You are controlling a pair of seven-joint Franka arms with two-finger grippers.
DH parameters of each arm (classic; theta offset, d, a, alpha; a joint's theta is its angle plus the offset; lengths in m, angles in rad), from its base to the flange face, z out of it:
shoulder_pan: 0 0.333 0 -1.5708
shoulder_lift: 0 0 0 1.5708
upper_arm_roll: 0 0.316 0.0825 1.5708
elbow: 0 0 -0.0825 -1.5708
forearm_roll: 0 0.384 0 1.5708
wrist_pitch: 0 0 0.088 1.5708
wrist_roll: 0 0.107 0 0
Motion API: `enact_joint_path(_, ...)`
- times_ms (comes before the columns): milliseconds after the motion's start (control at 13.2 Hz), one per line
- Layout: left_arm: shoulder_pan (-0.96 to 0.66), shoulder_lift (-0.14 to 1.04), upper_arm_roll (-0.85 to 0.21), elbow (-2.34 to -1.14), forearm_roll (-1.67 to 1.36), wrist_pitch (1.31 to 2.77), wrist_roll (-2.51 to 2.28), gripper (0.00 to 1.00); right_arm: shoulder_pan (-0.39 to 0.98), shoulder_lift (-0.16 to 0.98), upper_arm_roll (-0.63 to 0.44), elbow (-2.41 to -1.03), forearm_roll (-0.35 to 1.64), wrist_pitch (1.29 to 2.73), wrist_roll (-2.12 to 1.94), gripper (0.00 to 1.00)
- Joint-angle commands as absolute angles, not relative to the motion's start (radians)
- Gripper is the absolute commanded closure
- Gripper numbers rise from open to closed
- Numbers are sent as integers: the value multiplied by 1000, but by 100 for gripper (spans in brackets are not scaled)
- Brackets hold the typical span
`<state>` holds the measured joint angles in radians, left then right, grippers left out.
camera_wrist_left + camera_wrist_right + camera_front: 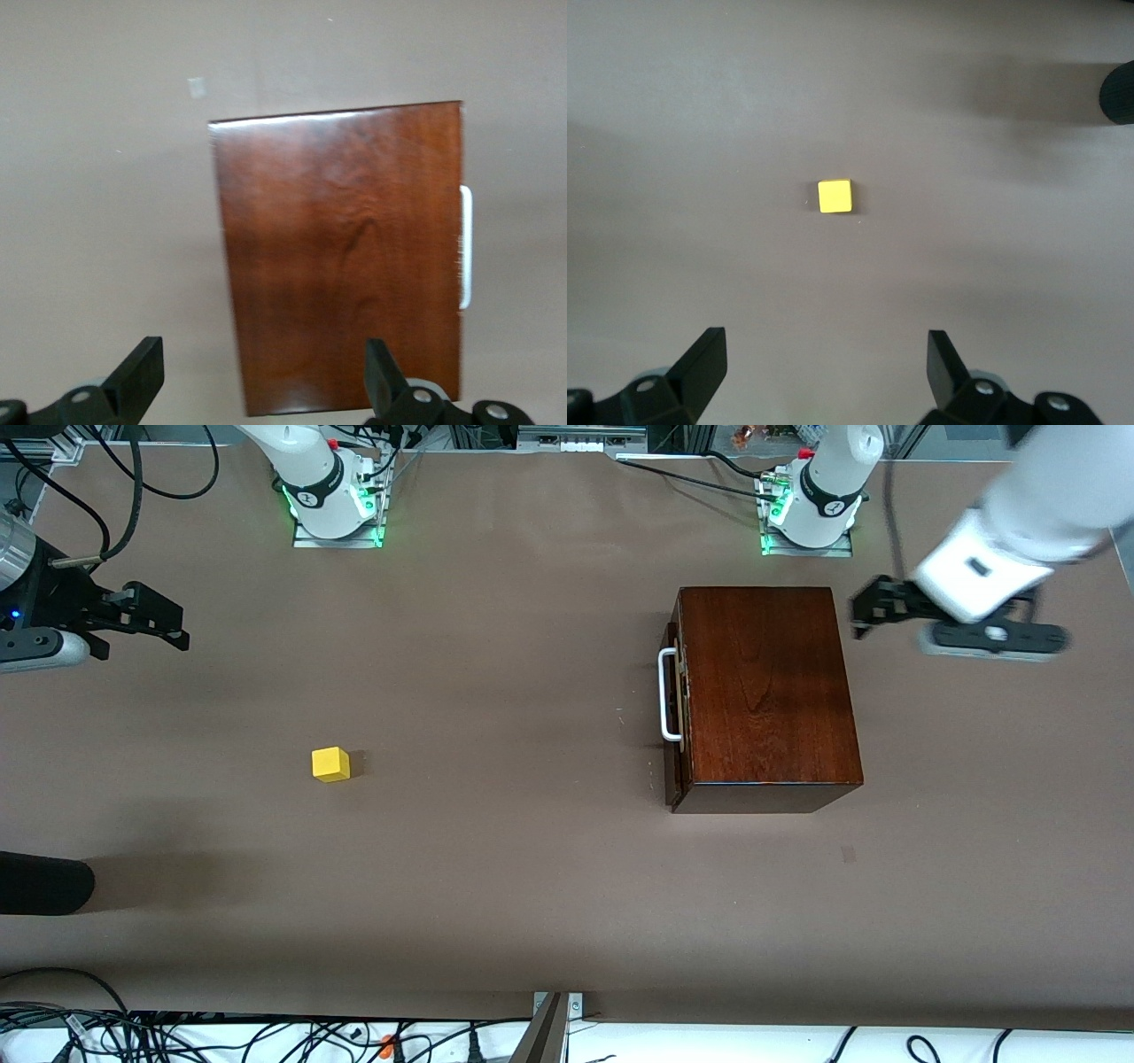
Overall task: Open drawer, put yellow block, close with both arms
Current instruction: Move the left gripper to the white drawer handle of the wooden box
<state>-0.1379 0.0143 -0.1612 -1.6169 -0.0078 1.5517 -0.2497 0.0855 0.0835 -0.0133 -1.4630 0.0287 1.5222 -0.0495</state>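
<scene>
The setting is presenting itself as a robotics laboratory; two white arm bases (332, 500) (811, 509) are standing bolted on metal plates along one edge of a table (532, 886) that is wearing a plain brown covering, with green indicator lights glowing at each base; black cables (133, 478) are trailing across the table edge; further loose wiring (221, 1036) is lying below the edge nearest the front camera; aluminium framing (580, 436) is running between the bases.

Left tool (864, 613) raised, fingers spread, empty. Right tool (173, 627) raised, fingers spread, empty.
</scene>
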Motion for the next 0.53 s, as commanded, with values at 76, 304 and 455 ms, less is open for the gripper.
enact_joint_path(76,-141,93,-358,-1527,18,1542,-487,0,78,92,-9,-1437,46,1514,-55,0)
enact_joint_path(304,-251,170,-460,-1470,104,1542,-689,0,78,92,-9,-1437,46,1514,-55,0)
enact_joint_path(455,-369,245,-459,-1447,176,1540,-814,0,78,92,-9,-1436,46,1519,-55,0)
